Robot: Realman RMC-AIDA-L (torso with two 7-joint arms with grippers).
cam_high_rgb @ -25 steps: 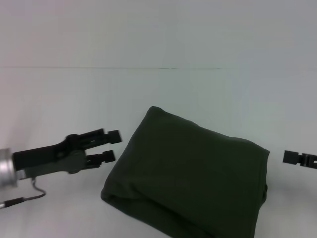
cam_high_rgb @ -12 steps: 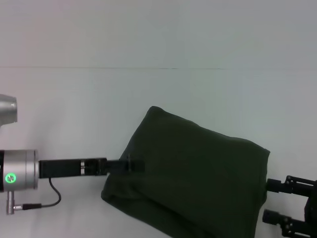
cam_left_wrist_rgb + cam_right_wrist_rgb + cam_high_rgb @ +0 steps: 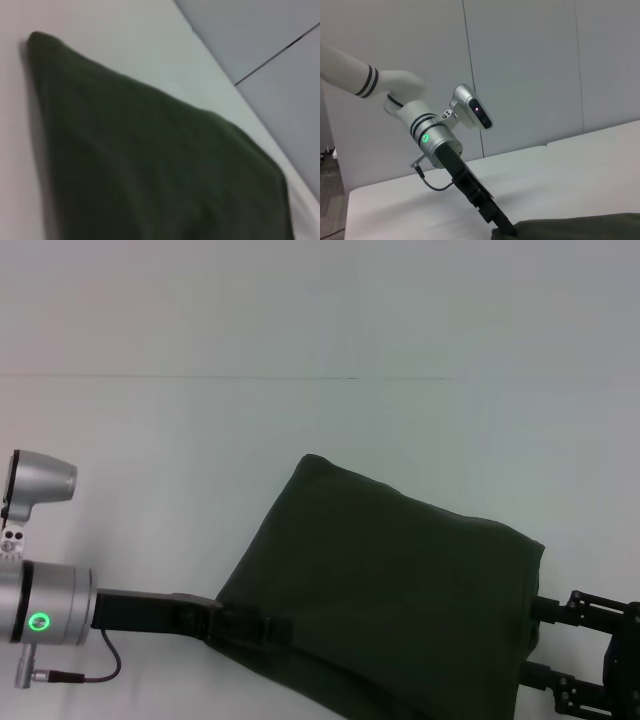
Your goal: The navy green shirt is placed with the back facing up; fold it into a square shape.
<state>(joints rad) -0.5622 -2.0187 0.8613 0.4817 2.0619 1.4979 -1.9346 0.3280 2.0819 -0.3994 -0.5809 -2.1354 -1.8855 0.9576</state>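
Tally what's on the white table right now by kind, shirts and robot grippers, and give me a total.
Shirts: 1, the navy green shirt, folded on the table.
Grippers: 2, the left gripper at the shirt's near left edge, the right gripper at its right edge.
Total: 3.

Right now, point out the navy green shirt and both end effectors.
navy green shirt (image 3: 400, 590), head view, middle of the folded cloth.
left end effector (image 3: 262, 628), head view, tip at the shirt's near-left edge.
right end effector (image 3: 545, 640), head view, between its two fingers beside the shirt's right edge.
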